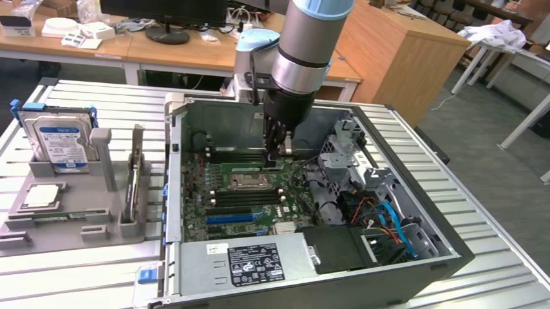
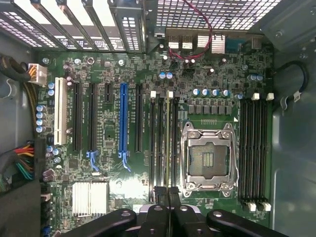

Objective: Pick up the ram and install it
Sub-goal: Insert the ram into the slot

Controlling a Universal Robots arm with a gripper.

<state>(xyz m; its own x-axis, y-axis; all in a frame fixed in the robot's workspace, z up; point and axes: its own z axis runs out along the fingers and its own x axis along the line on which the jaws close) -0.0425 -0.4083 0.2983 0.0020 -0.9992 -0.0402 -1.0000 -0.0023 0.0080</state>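
In the wrist view the ram [image 2: 168, 143] shows edge-on as a thin olive-green strip. It stands in line with one of the dark memory slots [image 2: 160, 143] beside the CPU socket [image 2: 207, 160], and its near end runs in between my fingertips. My gripper [image 2: 167, 195] is shut on it, the two black fingers [image 2: 159, 193] pressed together. From the exterior view the gripper [image 1: 275, 159] reaches straight down into the open computer case [image 1: 176, 193], its tips above the slots in front of the socket [image 1: 247, 179].
A grey fixture [image 1: 51, 222] on the exterior view's left holds a blue-labelled hard drive [image 1: 60, 143] and a square metal chip [image 1: 41, 196]. Inside the case are a power supply [image 1: 249, 261], drive cage [image 1: 348, 151] and loose cables [image 1: 387, 222]. A second slot bank [image 2: 254, 148] flanks the socket.
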